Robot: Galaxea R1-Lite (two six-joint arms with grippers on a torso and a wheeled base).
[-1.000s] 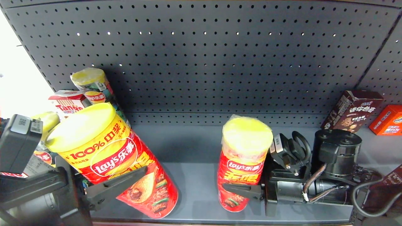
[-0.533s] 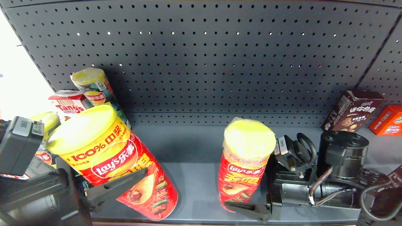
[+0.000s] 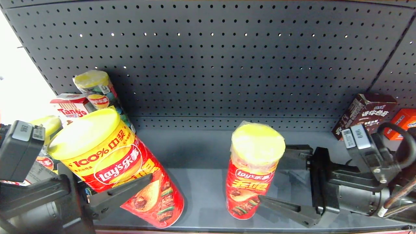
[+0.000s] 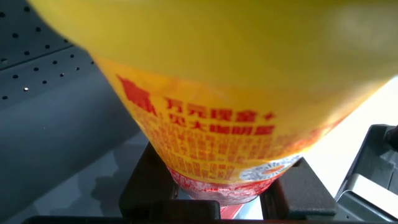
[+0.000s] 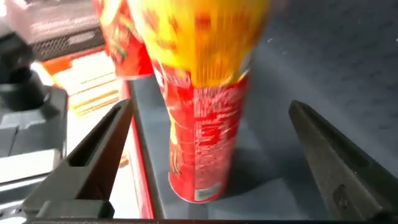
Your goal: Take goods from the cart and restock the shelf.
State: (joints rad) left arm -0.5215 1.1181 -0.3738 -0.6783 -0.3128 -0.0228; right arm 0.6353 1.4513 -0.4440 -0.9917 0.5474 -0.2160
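One dark shelf with a pegboard back spans the head view. At its left end the big chip can leans over, its yellow lid up and to the left and its red base low by the shelf's front edge; I cannot tell whether the base rests on the board. The left gripper pinches this can around its lower half, one finger crossing the front of it.

The right gripper lies on its side at the right, its fingers spread wide. Between them the small chip can stands upright on the shelf near the front edge, and the right wrist view shows a gap on either side of it.

A brown box stands at the back right, with an orange box just beside it. At the back left are a wafer box and a third can.
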